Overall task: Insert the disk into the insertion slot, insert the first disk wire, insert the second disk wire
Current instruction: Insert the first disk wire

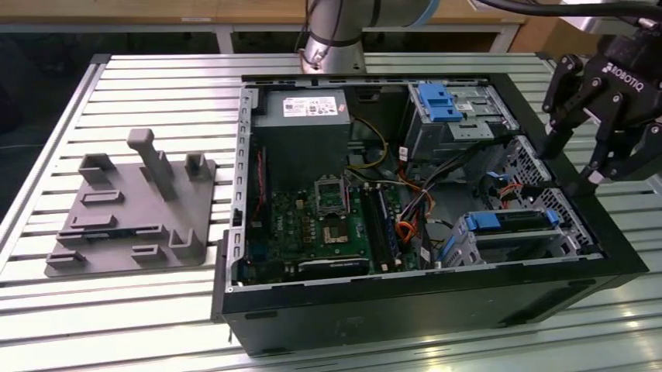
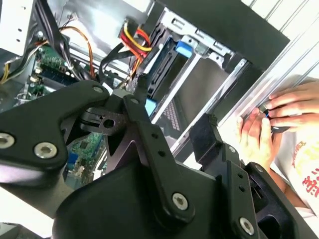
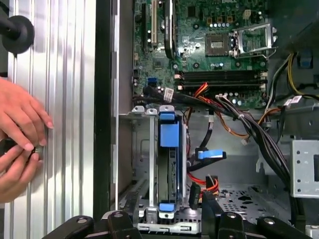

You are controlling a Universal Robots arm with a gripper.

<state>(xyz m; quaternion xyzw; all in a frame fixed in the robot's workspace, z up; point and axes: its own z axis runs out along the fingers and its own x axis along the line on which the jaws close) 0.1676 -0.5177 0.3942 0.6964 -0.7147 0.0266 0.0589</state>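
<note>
In the exterior view my gripper (image 1: 575, 159) hangs open and holds nothing, above the open computer case's right wall. Below it the disk (image 1: 510, 221), framed by its blue carrier, sits inside the silver insertion slot (image 1: 466, 246) at the case's front right corner. In the first wrist view the disk (image 3: 168, 135) is seen edge-on inside the insertion slot (image 3: 149, 149), straight ahead of my fingertips (image 3: 115, 219). A cable with a blue connector (image 3: 210, 155) and a red, yellow and black wire bundle (image 3: 205, 182) lie loose beside the slot, apart from the disk.
A taller grey bay with a blue latch (image 1: 443, 102) stands at the case's back right. The motherboard (image 1: 331, 225) covers the left and centre of the case floor. A grey fixture block (image 1: 129, 209) sits on the slatted table at the exterior view's left. A person's hands (image 3: 20, 142) rest on the table beside the case.
</note>
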